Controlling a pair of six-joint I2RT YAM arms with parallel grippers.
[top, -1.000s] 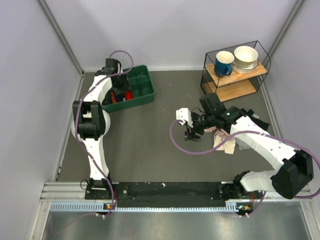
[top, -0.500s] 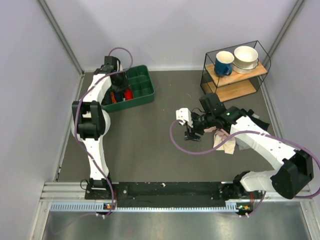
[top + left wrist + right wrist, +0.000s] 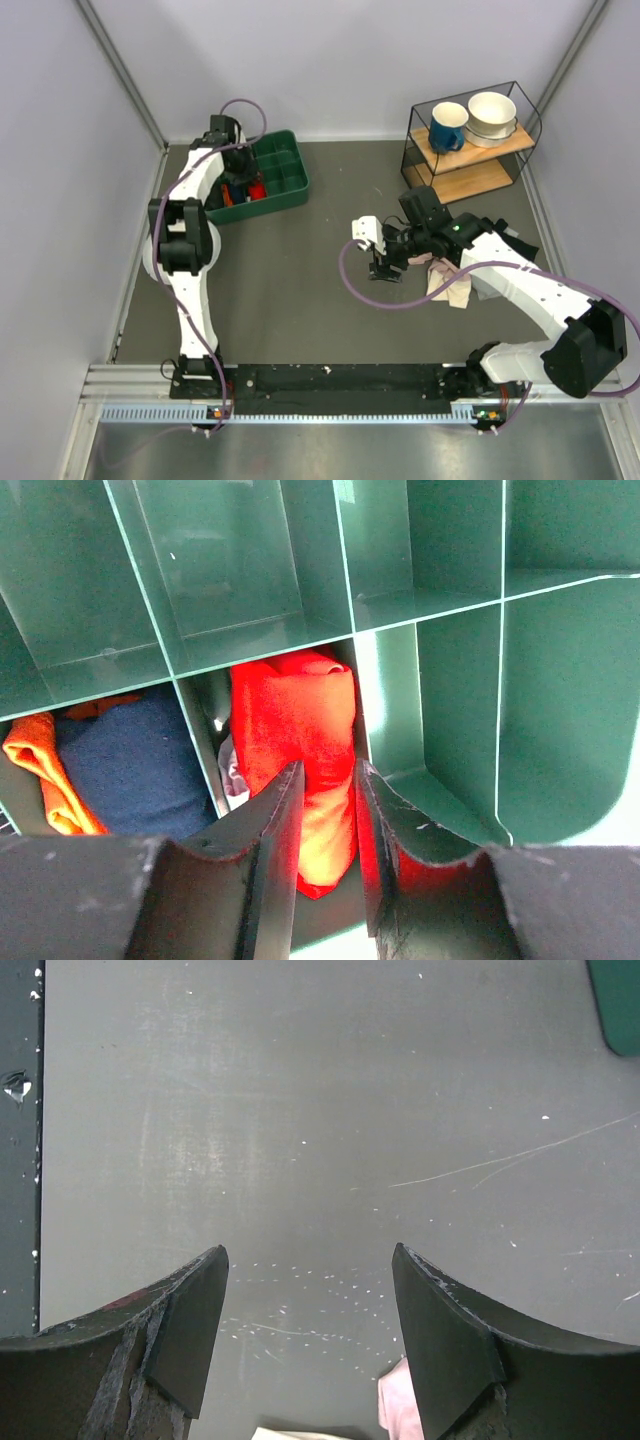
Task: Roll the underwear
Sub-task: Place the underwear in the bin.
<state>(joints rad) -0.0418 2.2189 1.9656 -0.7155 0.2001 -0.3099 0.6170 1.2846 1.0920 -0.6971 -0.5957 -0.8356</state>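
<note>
The underwear [image 3: 295,715] is a bright red roll lying in one compartment of the green divided bin [image 3: 450,680] at the back left of the table [image 3: 285,165]. In the top view it shows as a red patch [image 3: 256,190]. My left gripper [image 3: 325,775] reaches down into that compartment with its jaws narrowly apart and red fabric filling the gap between them. It also shows in the top view [image 3: 238,185]. My right gripper [image 3: 310,1260] hovers open and empty over bare grey table at mid right [image 3: 383,268].
A navy and orange cloth [image 3: 130,760] fills the neighbouring compartment. A pink-and-beige cloth [image 3: 448,283] lies under the right arm, its edge by the right jaws [image 3: 398,1410]. A wire rack [image 3: 470,175] at the back right holds a blue mug [image 3: 449,125] and white bowls [image 3: 492,115].
The left arm has shifted slightly over the bin. The right arm has not moved.
</note>
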